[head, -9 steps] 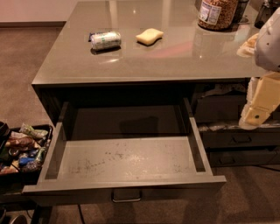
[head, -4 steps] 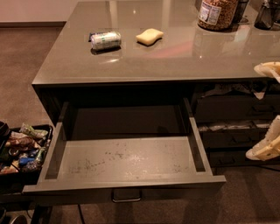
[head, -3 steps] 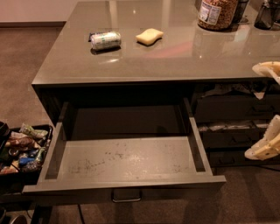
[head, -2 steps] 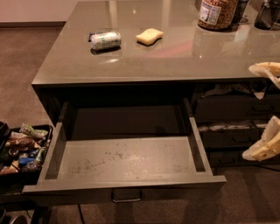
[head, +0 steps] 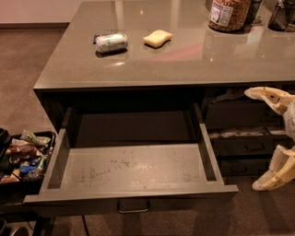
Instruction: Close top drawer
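Drawer state: we log the top drawer (head: pixel 133 171) pulled fully out from under the grey surface (head: pixel 184 60). Its pale speckled floor is exposed, and the metal loop handle (head: pixel 133 206) sits centred on the front, low in the view.

Hand (head: pixel 252 139) is at the right edge, beside the drawer's right front corner but apart from it, in front of the narrower drawers (head: pixel 239 115). Its two cream fingers (head: pixel 269 96) are spread wide, one high and one low, with nothing between them.

On the surface we note a can (head: pixel 111 42) lying on its side, a yellow sponge (head: pixel 157 38) just right of it, and a jar (head: pixel 228 14) near the back. Left of the drawer, a black bin (head: pixel 50 135) holds mixed packets.
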`<state>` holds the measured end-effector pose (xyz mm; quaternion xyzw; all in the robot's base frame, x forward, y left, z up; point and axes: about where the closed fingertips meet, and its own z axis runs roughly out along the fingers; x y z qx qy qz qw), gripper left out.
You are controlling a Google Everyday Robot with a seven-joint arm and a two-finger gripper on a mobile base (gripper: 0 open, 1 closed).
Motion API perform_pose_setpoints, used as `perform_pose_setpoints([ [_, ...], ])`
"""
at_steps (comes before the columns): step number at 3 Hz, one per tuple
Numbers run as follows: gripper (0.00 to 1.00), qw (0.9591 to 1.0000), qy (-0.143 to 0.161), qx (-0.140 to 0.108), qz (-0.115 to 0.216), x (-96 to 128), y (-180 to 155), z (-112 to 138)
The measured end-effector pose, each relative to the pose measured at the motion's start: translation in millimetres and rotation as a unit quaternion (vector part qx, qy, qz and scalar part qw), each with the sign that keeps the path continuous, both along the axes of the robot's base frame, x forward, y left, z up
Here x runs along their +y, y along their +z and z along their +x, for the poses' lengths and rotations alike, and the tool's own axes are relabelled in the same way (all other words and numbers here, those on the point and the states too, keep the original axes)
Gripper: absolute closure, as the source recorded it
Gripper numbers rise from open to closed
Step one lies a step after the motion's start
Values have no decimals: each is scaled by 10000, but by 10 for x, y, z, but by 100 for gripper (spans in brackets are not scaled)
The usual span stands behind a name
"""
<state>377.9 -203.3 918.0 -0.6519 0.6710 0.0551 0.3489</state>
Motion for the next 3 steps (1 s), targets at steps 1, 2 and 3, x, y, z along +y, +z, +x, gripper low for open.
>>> perform_pose_setpoints([
  [1,0,10000,1,-2,0,1,0,1],
  [2,0,9999,-5,-54,141,49,-90,44],
  [3,0,9988,-104,-311,362,189,-243,15],
])
